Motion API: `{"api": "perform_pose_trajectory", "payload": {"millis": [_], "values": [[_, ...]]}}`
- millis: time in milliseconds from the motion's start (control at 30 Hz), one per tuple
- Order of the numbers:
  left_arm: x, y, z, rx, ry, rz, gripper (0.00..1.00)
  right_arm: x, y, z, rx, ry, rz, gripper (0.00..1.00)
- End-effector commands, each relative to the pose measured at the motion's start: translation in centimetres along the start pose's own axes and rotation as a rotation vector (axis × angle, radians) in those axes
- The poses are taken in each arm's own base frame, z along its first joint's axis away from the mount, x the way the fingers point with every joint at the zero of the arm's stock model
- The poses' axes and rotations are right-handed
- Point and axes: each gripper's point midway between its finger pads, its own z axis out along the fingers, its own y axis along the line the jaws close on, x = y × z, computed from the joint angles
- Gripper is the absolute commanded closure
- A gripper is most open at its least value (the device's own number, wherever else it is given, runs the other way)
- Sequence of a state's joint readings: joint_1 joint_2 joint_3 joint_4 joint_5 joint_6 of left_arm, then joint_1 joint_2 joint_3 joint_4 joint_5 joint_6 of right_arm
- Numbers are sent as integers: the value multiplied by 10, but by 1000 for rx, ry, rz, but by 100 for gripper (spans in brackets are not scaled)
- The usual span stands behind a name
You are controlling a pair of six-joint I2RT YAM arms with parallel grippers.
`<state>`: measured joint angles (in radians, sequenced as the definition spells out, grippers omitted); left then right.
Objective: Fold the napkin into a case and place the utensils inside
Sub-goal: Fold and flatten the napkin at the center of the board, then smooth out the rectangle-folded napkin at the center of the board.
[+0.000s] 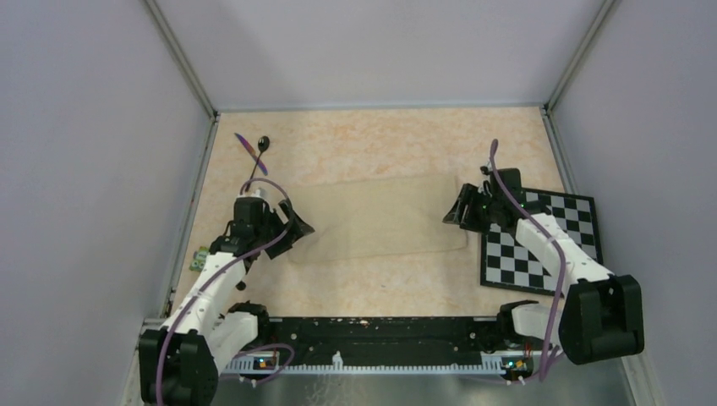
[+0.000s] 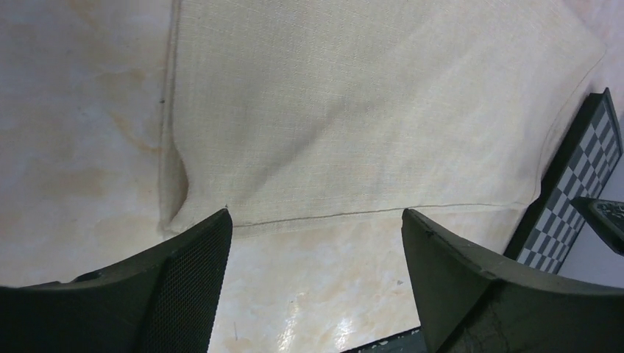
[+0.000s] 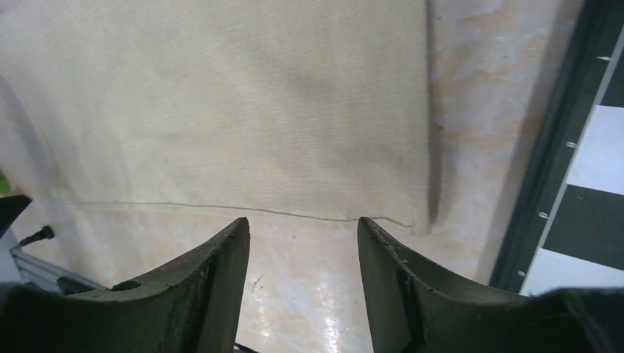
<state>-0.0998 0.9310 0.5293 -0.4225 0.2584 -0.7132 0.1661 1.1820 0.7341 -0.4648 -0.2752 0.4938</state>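
Hovering unclenched at the napkin (image 1: 380, 218) ends, left gripper (image 1: 292, 232) and right gripper (image 1: 455, 213) hold nothing. Uneven corner pinches would risk a skewed fold; the left corner puckers.

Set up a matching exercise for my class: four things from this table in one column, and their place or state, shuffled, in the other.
Things:
1. napkin
2. spoon
3. checkerboard
4. left hand

Place or state:
A. open, at the napkin's left end
B. far left corner
C. flat in the middle
D. right side, black and white

Pairs: 1-C, 2-B, 3-D, 4-A
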Motion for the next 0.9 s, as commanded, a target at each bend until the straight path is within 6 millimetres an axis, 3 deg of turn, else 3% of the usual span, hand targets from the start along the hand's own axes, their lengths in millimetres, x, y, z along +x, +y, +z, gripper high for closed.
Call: {"api": "perform_pose_trajectory", "payload": {"millis": [0,200,300,400,567,733,867], "values": [[-4,-17,14,91,27,8,9,-2,18,16,-106,44,14,45],[13,32,40,-91,58,-28,6,29,-23,47,4,75,65,45],[17,40,41,-114,59,-27,5,32,-34,47,52,66,53,45],[5,23,31,-66,34,-10,3,10,-22,34,31,0,2,44],[-44,-25,15,82,-147,28,1,-45,18,26,-69,-112,-17,36],[-77,-56,27,131,-158,7,1,-95,54,57,-186,-120,22,35],[-103,-77,48,154,-138,9,1,-121,71,82,-260,-129,60,33]]}}
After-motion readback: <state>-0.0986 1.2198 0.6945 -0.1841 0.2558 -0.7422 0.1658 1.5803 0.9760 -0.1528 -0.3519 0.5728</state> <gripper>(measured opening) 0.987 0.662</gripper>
